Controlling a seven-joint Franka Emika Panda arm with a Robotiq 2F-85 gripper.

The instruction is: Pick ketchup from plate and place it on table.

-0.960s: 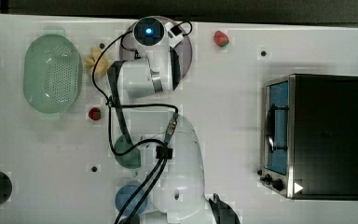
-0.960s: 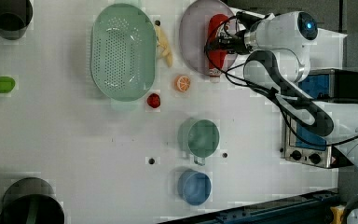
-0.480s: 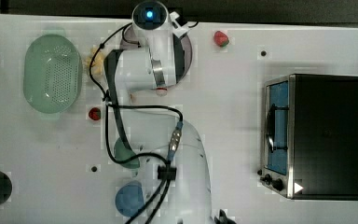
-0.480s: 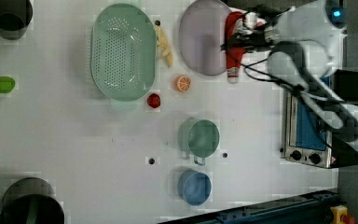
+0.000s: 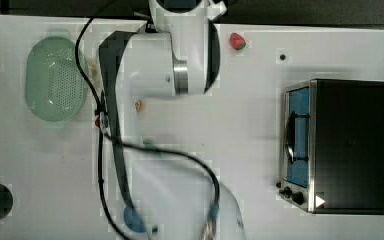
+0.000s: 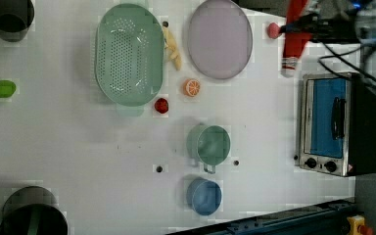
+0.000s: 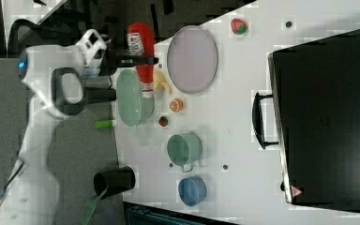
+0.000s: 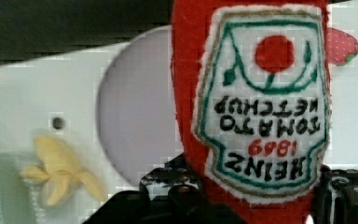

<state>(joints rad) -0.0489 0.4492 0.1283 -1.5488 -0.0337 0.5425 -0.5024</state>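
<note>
I have the slim red ketchup bottle with its white label [image 6: 293, 39] clamped in the dark gripper [image 7: 138, 60], lifted clear of the round pale lilac-grey plate [image 6: 219, 39]. In the left view the bottle hangs past the plate's rim, over the white table [image 6: 103, 166] near its far edge, between a small red strawberry [image 6: 273, 30] and the silver toaster oven with the blue door [image 6: 335, 125].

Around the plate I see a yellow banana [image 6: 172, 46] touching the green perforated oval basket [image 6: 129, 54], an orange slice [image 6: 192, 87], a small red round fruit [image 6: 161, 105], a teal mug [image 6: 209, 145] and a blue bowl [image 6: 204, 196] towards the near edge.

The top view gives me mostly the white arm [image 5: 165, 60], which covers the plate and the bottle. The right view shows the bottle upside down in the claw, cap downward. The wrist view has the label filling it close up, upside down, with the plate [image 8: 135, 116], banana [image 8: 58, 170] and strawberry [image 8: 342, 46] behind.
</note>
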